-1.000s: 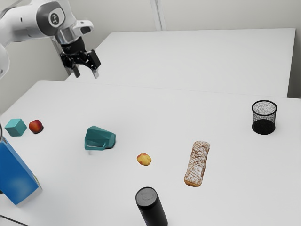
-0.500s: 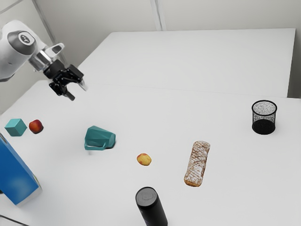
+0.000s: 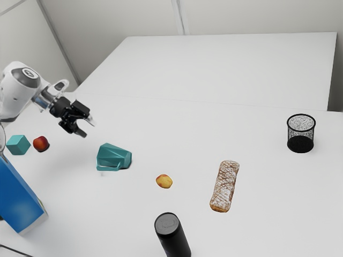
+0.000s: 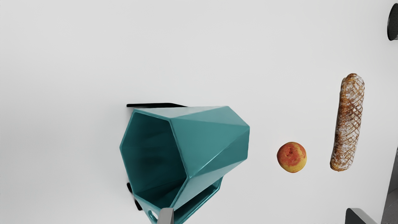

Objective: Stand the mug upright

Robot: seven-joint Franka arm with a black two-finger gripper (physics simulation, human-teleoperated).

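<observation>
Mug (image 3: 113, 157) on its side; gripper (image 3: 87, 128) open, up and to one side of it

Position: mug lies on the table (image 3: 252, 144), toward the exterior view's right from the gripper and nearer that camera. Gripper is raised and apart from it.

Long axis: runs from the wide mouth (image 4: 155, 158), on the arm's side, to the narrower base (image 4: 248, 143), which points roughly toward the round fruit (image 4: 291, 157). Handle (image 4: 199, 204) is low on the flank facing the exterior camera.

End effector: fingers (image 4: 166, 216) stand wide apart, nothing between them, no contact in the exterior view.

Assessment: approach stage, righting not begun. Next move probably needs a descent toward the mug, then a grip on its wall or rim and a turn that brings the mouth up and the base down. Risks: a finger fouling the handle; smooth, slanted facets slipping or rolling if caught off-centre.
</observation>
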